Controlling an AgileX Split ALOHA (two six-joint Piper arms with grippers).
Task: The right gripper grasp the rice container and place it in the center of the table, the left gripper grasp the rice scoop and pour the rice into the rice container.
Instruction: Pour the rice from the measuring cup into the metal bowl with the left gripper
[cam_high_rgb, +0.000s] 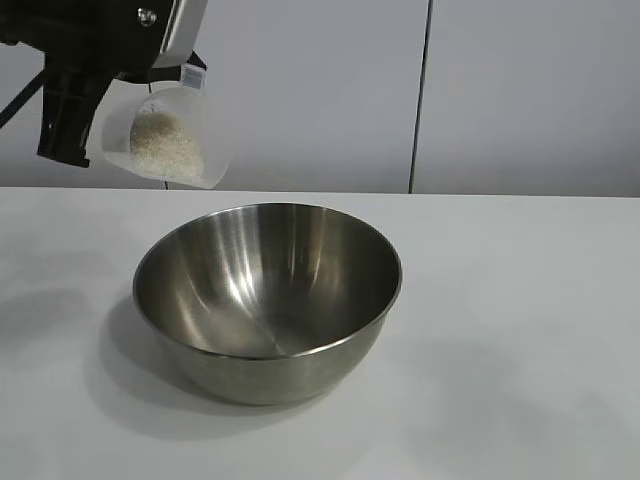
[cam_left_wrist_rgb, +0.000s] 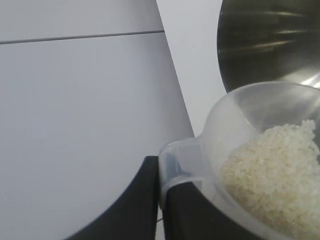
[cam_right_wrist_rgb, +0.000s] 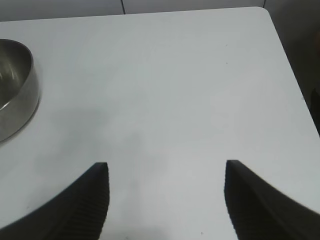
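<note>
The rice container, a wide steel bowl, stands empty on the white table. Above its back left rim the left gripper is shut on the handle of the rice scoop, a frosted plastic cup tilted toward the bowl with rice still inside. In the left wrist view the left gripper pinches the rice scoop by its tab, the rice lies against the cup wall, and the rice container lies beyond. The right gripper hangs open over bare table, apart from the rice container.
Pale wall panels with a dark vertical seam rise behind the table. The table's corner and side edge show in the right wrist view. Bare tabletop lies to the right of the bowl.
</note>
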